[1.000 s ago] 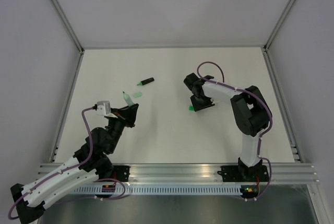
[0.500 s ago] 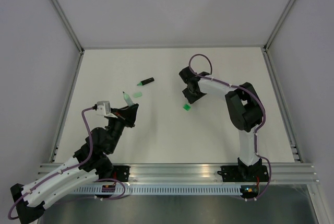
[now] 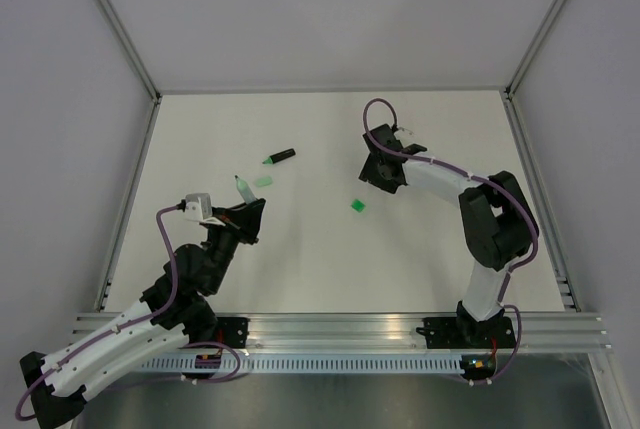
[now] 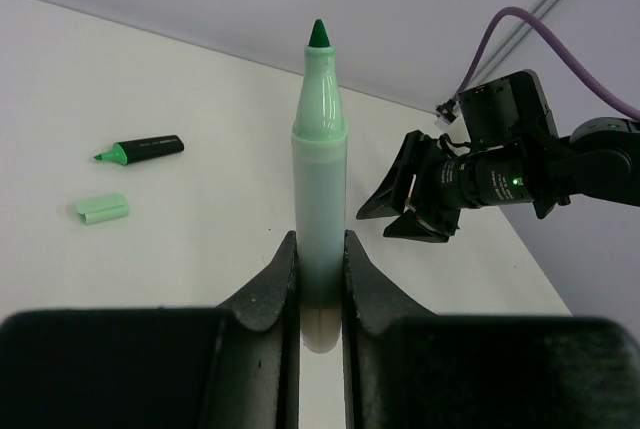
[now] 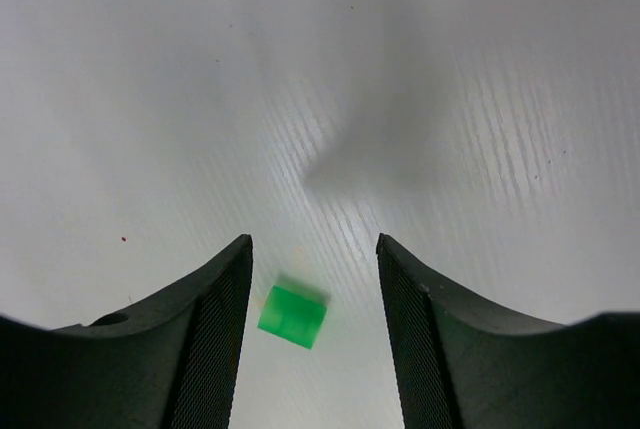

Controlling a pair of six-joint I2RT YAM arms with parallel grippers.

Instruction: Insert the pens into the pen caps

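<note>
From above, a tiny bright-green plastic cap [image 3: 357, 205] is lying on the worktop [image 3: 300, 259] at seven o'clock from the right gripper [image 3: 381, 173]; left wrist: the left gripper [image 4: 319, 249] jaws are clenching a pale-green plastic marker [image 4: 319, 169]; right wrist: released jaws are framing that cap.

**Item 1. Pale green pen** [image 4: 319, 164]: mint barrel, dark green tip, uncapped. Clamped at its rear end between the jaws of the left gripper [image 4: 318, 254]. Seen from above, the tip points to about 11 o'clock.

**Item 2. Black pen** [image 3: 281, 157]: black barrel, green tip, uncapped. Lies flat on the counter [image 3: 330, 259] at 10 o'clock from its centre, tip toward 8 o'clock.

**Item 3. Pale green cap** [image 3: 263, 180]: short, mint, on its side. Lies near the black pen at its 7 o'clock, not touching, and at 3 o'clock of the pale green pen's tip.

**Item 4. Bright green cap** [image 3: 357, 205]: tiny, squarish. Lies alone near the counter's centre, well apart from the black pen at its 4 o'clock.
</note>
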